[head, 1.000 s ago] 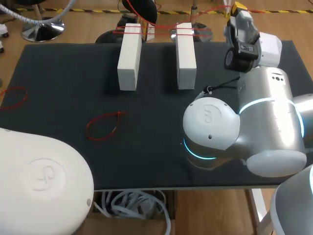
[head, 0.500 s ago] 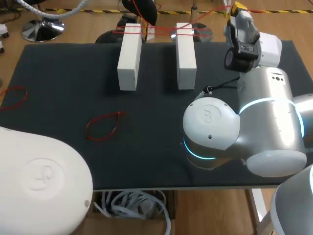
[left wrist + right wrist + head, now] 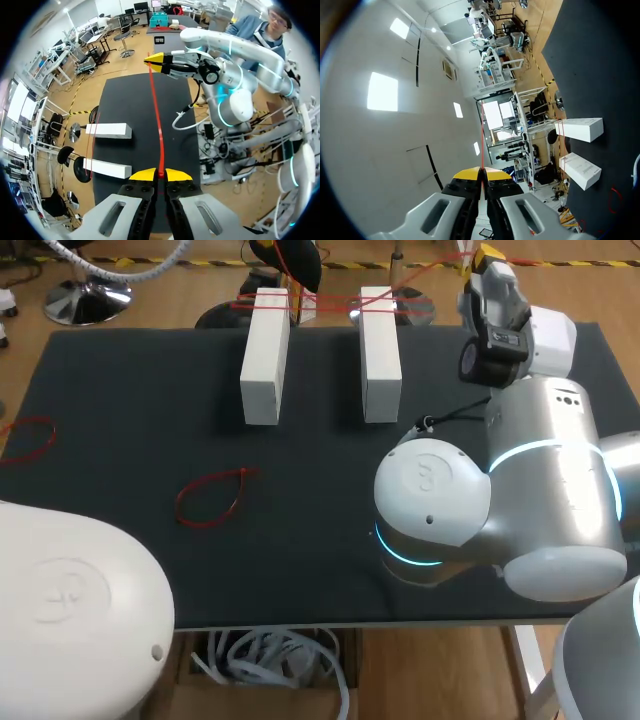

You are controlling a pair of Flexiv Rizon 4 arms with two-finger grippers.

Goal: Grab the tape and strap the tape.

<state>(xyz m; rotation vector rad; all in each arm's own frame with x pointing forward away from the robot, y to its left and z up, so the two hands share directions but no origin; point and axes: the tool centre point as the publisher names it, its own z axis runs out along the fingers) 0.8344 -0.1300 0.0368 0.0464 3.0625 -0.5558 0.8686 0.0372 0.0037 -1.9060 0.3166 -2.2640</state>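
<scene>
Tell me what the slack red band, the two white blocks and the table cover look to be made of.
Red band: likely plastic; thin, hanging slack in a curve between the left gripper and the right gripper.
White blocks: matte and sharp-edged, perhaps foam or painted wood; I cannot tell which.
Table cover: dark, dull, no glare; probably cloth or felt.

Tape (image 3: pixel 156 115): bright red, one thin plain line; same red on the mid-mat loop (image 3: pixel 210 497), on the edge loop (image 3: pixel 25 438) and on the strands across the far ends of the blocks. Left-hand block (image 3: pixel 265 355) and right-hand block (image 3: pixel 380 352): plain white, unmarked; table mat (image 3: pixel 130 410): uniform dark charcoal, no pattern. Left gripper (image 3: pixel 160 174) and right gripper (image 3: pixel 481 172): yellow tips on black fingers over pale grey bodies; right arm (image 3: pixel 540 490): glossy silver-white with a glowing cyan ring (image 3: pixel 405 552)
</scene>
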